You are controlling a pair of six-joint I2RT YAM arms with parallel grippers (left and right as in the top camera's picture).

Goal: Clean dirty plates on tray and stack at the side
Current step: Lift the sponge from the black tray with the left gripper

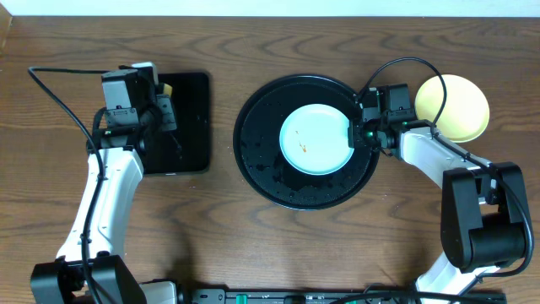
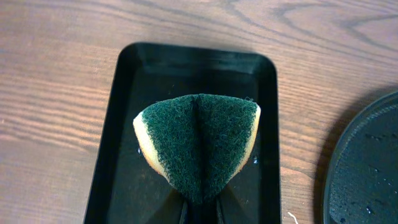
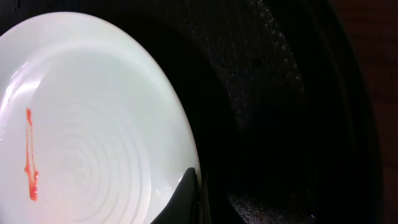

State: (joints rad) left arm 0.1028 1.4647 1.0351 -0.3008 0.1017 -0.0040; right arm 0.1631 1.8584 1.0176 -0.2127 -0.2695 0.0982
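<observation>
A pale mint-blue plate (image 1: 314, 138) with an orange-red streak lies in the round black tray (image 1: 261, 160). The right wrist view shows the plate (image 3: 93, 124) close up, streak at its left. My right gripper (image 1: 354, 133) is shut on the plate's right rim; one finger lies over the rim (image 3: 194, 199). A pale yellow plate (image 1: 460, 105) lies on the table to the right, beyond the right wrist. My left gripper (image 1: 165, 108) is shut on a folded green-and-yellow sponge (image 2: 199, 140) above the small rectangular black tray (image 2: 118, 106). A third plate is not in view.
The rectangular black tray (image 1: 192, 127) sits left of the round tray, whose wet edge shows in the left wrist view (image 2: 367, 168). Cables run from both arms over the wooden table (image 1: 253, 245).
</observation>
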